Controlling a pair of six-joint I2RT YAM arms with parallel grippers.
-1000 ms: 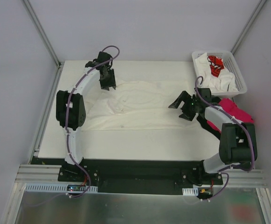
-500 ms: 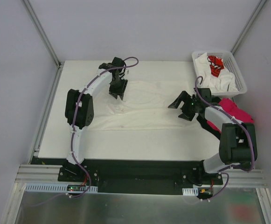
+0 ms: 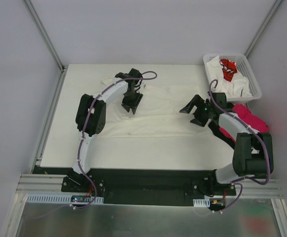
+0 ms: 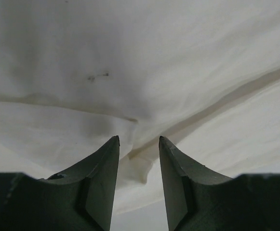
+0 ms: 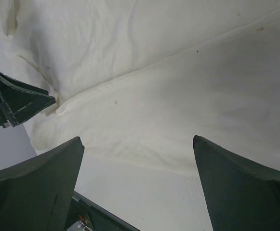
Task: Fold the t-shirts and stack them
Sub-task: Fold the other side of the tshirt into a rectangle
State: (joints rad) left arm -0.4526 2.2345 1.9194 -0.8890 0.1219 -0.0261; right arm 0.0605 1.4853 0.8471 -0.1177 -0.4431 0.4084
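My left gripper [image 4: 139,140] hovers part open over the cream t-shirt [image 3: 158,116], my right gripper [image 5: 137,139] is spread wide over its edge, so once I grip the cloth I should pull slowly and flat.

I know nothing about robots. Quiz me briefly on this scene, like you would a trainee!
1. True or false: the right gripper stands wide open, holding nothing.
2. Which colour t-shirt lies outside the basket, by its near end? A blue, B pink, C green.
3. What is spread across the middle of the table?
Key: 1 true; 2 B, the pink t-shirt; 3 a cream t-shirt.
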